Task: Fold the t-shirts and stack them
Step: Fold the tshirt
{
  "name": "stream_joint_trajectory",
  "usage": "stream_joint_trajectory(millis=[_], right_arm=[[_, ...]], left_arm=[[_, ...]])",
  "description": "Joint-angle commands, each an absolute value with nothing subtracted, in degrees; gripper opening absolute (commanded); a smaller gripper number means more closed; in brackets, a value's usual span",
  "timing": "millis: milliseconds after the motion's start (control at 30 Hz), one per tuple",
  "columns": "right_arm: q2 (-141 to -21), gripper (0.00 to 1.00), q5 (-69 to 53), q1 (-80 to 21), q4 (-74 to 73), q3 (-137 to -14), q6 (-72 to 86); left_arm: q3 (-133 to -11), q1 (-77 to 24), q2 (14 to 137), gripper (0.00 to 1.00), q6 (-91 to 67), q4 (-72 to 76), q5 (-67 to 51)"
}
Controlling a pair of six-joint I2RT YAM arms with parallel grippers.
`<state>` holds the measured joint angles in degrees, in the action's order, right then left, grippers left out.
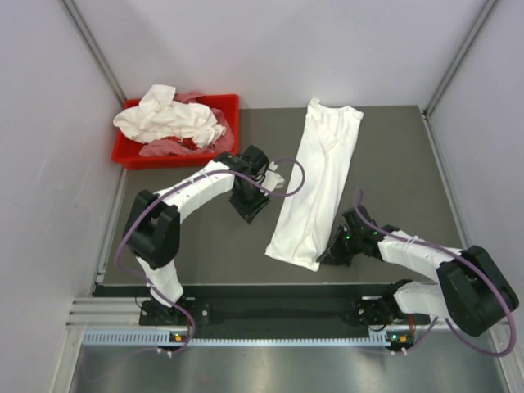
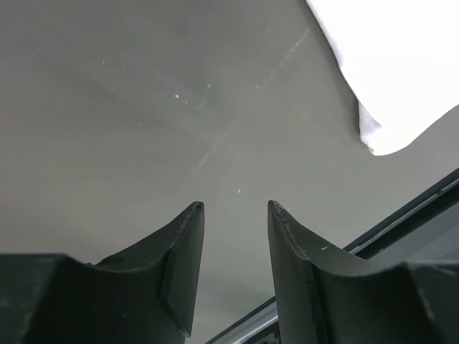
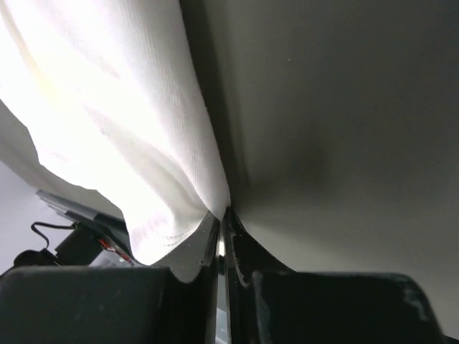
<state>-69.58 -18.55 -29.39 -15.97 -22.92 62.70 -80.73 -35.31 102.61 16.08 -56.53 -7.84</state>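
Note:
A white t-shirt point(image 1: 321, 176), folded into a long narrow strip, lies on the dark table point(image 1: 205, 246) from the far edge down nearly to the near edge. My right gripper point(image 1: 332, 252) is at the strip's near right corner. In the right wrist view its jaws point(image 3: 222, 211) are pressed together with the edge of the t-shirt point(image 3: 143, 122) pinched at their tips. My left gripper point(image 1: 250, 211) hangs over bare table to the left of the strip. Its fingers point(image 2: 235, 206) stand apart with nothing between them, and a corner of the t-shirt point(image 2: 391, 64) shows at the upper right.
A red bin point(image 1: 229, 106) at the far left corner holds a crumpled heap of more white t-shirts point(image 1: 168, 119). Grey walls close in the table on the left, right and back. A metal rail point(image 1: 246, 315) runs along the near edge.

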Motion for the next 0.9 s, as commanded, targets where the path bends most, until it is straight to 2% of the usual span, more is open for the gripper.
stream_joint_trajectory(millis=[0, 133, 367, 467, 633, 733, 767, 800, 833, 867], right_arm=[[-70.8, 0.0, -14.1, -30.0, -16.4, -21.1, 63.4], [-67.8, 0.0, -7.9, -29.0, -25.2, -19.0, 62.8], [-56.8, 0.0, -6.6, -28.1, -31.8, -14.5, 71.7], [-49.2, 0.0, -5.6, -28.1, -39.7, -13.3, 78.8], [-27.3, 0.0, 2.0, -27.4, -57.2, -15.3, 93.0], [-19.8, 0.0, 0.4, -27.3, -56.9, -12.3, 94.8], [-19.8, 0.02, 0.3, -27.2, -56.3, -12.0, 95.1], [-21.5, 0.23, 0.4, -27.2, -56.4, -12.4, 94.8], [-22.8, 0.37, 0.8, -27.2, -56.6, -12.7, 94.4], [-25.1, 0.47, 1.2, -27.1, -56.7, -14.3, 93.7]], left_arm=[[-80.9, -35.2, 102.2, 0.46, 15.0, -54.9, -7.1], [-80.3, -35.2, 102.3, 0.46, 15.0, -54.1, -4.8], [-80.2, -35.2, 102.6, 0.45, 14.9, -54.1, -3.8], [-80.2, -35.2, 102.4, 0.45, 15.2, -54.1, -3.1], [-80.2, -35.2, 102.1, 0.45, 15.3, -54.2, -2.4], [-80.3, -35.2, 102.4, 0.45, 15.5, -54.5, -2.8], [-80.6, -35.3, 102.6, 0.45, 15.6, -54.4, -2.9], [-80.8, -35.3, 102.8, 0.45, 15.6, -54.8, -2.7], [-80.8, -35.3, 102.9, 0.45, 15.6, -54.8, -2.7], [-80.9, -35.3, 102.9, 0.45, 15.6, -54.8, -2.7]])
